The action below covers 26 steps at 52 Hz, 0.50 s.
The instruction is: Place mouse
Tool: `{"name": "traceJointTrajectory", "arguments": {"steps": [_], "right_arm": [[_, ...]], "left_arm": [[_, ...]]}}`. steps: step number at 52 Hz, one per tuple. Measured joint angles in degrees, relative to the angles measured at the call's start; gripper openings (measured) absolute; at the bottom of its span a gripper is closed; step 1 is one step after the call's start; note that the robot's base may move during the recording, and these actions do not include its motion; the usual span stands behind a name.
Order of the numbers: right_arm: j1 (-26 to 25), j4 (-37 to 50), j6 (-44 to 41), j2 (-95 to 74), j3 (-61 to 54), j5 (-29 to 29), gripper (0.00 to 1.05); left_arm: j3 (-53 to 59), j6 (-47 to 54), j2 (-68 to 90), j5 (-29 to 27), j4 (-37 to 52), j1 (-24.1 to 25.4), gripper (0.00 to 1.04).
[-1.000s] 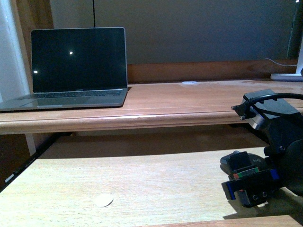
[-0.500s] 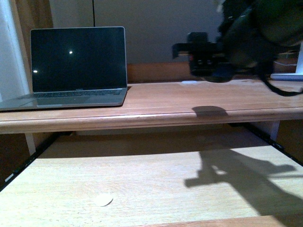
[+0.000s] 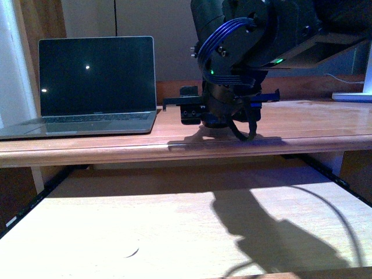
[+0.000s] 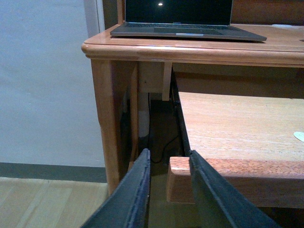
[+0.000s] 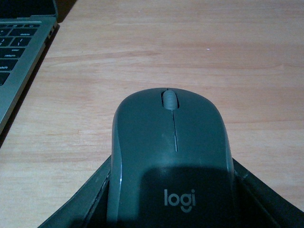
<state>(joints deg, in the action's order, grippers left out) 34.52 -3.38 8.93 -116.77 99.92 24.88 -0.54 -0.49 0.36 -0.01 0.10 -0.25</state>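
The mouse [image 5: 171,156] is dark grey with a scroll wheel and a "logi" logo. My right gripper [image 5: 171,211] is shut on it, with a dark finger [image 5: 80,206] along each side. It sits low over the wooden desk top, just right of the laptop [image 5: 19,47]. In the front view my right gripper [image 3: 218,113] hangs over the upper desk top [image 3: 116,142], right of the laptop [image 3: 96,81]; the mouse cannot be made out there. My left gripper [image 4: 168,159] is open and empty, down by the front left corner of the pull-out shelf [image 4: 228,123].
The wooden desk has an upper top and a lower pull-out shelf [image 3: 145,221]. A desk leg [image 4: 107,118] and a white wall stand beside my left gripper. A white object [image 3: 354,93] sits at the far right of the upper top.
My right arm has lifted the mouse from the lower shelf at the right, up and leftward, and now holds it low over the upper desk top beside the laptop.
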Motion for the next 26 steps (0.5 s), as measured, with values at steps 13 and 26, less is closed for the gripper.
{"name": "traceJointTrajectory", "arguments": {"steps": [13, 26], "right_arm": [[0.7, -1.1, 0.5, -2.4, 2.8, 0.1, 0.67], [-0.3, 5.1, 2.3, -0.9, 1.3, -1.2, 0.99]], "left_arm": [[0.0, 0.0, 0.0, 0.0, 0.0, 0.0, 0.73], [0.0, 0.1, 0.0, 0.0, 0.0, 0.0, 0.96]]}}
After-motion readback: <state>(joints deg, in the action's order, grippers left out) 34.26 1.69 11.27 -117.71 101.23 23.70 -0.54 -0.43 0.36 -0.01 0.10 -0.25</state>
